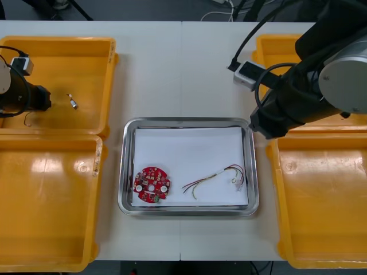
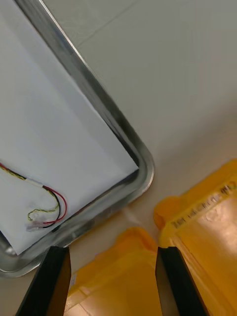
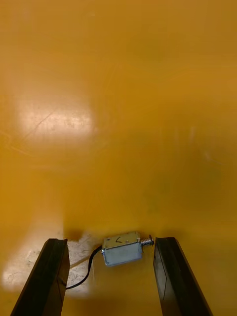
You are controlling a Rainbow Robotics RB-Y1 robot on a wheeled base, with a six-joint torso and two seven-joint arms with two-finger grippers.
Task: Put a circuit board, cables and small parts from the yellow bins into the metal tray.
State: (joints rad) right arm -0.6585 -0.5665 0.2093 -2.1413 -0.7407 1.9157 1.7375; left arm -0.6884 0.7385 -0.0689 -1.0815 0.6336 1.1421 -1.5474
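My left gripper (image 3: 109, 241) is low inside the far left yellow bin (image 1: 86, 43), open. A small metal part (image 3: 122, 248) with a thin black lead lies on the bin floor between its fingers, nearer one of them, touching neither. In the front view the left gripper (image 1: 41, 102) is at the bin's left side. Another small metal part (image 1: 72, 101) lies a little to its right. The metal tray (image 1: 189, 121) holds a round red circuit board (image 1: 152, 184) and a red and yellow cable (image 1: 218, 177). My right gripper (image 2: 112, 250) is open with nothing in it, above the tray's far right corner (image 2: 143, 170).
The near left bin (image 1: 51, 252) and near right bin (image 1: 321, 258) show bare floors. My right arm (image 1: 298, 97) covers much of the far right bin (image 1: 269, 43). Orange bin rims (image 2: 197, 212) lie just past the tray corner, with the cable (image 2: 49, 207) close by.
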